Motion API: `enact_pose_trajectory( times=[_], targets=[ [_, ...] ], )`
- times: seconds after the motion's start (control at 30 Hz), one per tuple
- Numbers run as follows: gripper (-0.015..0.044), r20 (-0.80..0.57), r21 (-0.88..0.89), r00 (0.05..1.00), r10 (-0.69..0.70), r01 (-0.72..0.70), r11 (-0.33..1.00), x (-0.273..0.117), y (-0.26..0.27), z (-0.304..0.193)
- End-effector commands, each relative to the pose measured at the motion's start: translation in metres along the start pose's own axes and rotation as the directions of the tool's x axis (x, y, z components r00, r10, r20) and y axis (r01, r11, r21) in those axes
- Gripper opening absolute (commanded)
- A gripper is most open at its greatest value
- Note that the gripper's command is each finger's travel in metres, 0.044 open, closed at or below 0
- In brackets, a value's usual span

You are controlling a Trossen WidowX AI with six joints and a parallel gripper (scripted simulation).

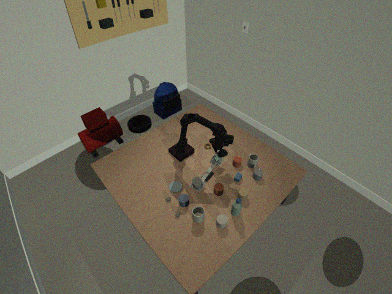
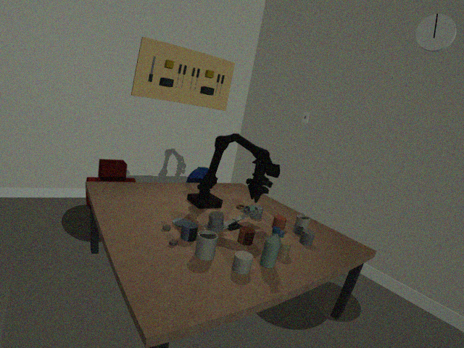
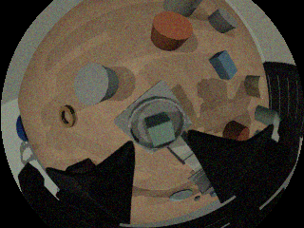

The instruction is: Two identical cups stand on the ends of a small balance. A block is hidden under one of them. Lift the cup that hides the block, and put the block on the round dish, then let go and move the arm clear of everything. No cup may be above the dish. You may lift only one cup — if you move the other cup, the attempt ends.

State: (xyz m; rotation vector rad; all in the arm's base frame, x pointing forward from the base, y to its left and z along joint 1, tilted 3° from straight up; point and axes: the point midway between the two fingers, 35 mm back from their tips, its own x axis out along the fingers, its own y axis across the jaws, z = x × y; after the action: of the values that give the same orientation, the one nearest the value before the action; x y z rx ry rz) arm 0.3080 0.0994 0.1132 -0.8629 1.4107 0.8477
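Note:
A teal block (image 1: 216, 158) (image 3: 161, 134) lies uncovered in the round pan at one end of the balance (image 1: 207, 175) (image 3: 123, 119). One grey cup (image 2: 258, 214) (image 3: 91, 83) stands upside down on the table beside that pan; the arm hides it in the top view. The other grey cup (image 1: 197, 182) (image 2: 216, 220) (image 3: 201, 180) stands on the far end of the balance. The round dish (image 1: 175, 186) (image 2: 179, 222) (image 3: 181, 195) is pale blue, beyond that cup, with nothing seen on it. My gripper (image 1: 221, 154) (image 2: 256, 199) (image 3: 161, 140) is open and empty, above the block.
A brass ring (image 1: 207, 147) (image 3: 67, 116) lies near the uncovered pan. A red cylinder (image 1: 237, 162) (image 3: 171, 30), a blue box (image 1: 237, 176) (image 3: 223, 65) and another red cylinder (image 1: 218, 188) stand beside the balance. A blue cylinder (image 1: 183, 200) stands near the dish. A bottle (image 1: 236, 209) stands farther off.

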Motion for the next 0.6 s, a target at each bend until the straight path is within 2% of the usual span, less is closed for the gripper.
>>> enact_pose_trajectory(
  times=[0.0,0.23,0.57],
  targets=[
    [0.026,-0.014,-0.126,1.0,0.003,-0.005,0.992,-0.001,-0.003,-0.006],
    [0.026,-0.014,-0.132,1.0,0.004,-0.005,0.991,-0.001,-0.003,-0.007],
    [0.026,-0.014,-0.132,1.0,0.004,-0.005,0.991,0.018,-0.004,-0.007]
  ],
)
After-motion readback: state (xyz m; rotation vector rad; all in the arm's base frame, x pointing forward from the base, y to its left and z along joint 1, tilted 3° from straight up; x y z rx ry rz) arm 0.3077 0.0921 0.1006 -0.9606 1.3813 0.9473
